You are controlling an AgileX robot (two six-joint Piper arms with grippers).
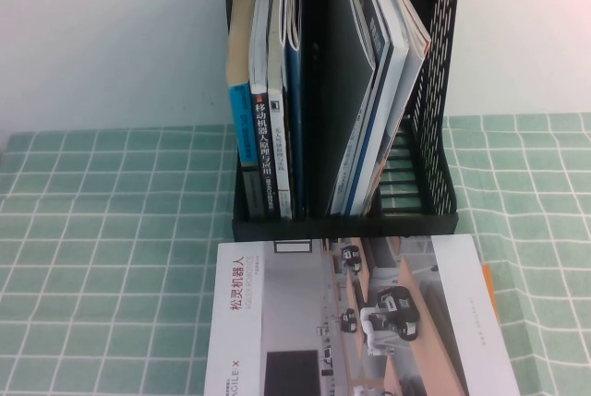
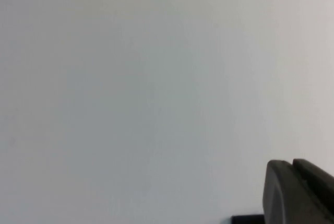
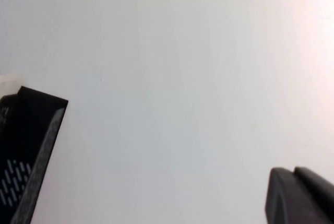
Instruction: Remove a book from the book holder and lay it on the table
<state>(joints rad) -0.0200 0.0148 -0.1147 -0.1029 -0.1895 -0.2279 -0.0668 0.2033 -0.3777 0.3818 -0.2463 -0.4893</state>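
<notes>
The black book holder point(image 1: 434, 91) stands upright at the back middle of the mint-green grid table point(image 1: 111, 230). Several thin magazines point(image 1: 383, 73) lean in its right compartment; I cannot make out the white vehicle brochure among them. Neither arm shows in the high view. My left gripper point(image 2: 291, 162) is shut and empty, facing a bare white wall. My right gripper point(image 3: 294, 170) is shut and empty too, also facing the wall, with a top corner of the holder point(image 3: 31, 145) off to one side of it.
Thick blue-spined books point(image 1: 263, 119) stand in the holder's left compartment. A grey-and-white magazine point(image 1: 369, 322) with robot photos and a Chinese title lies flat on the table just in front of the holder. Bare cloth lies to its left and right.
</notes>
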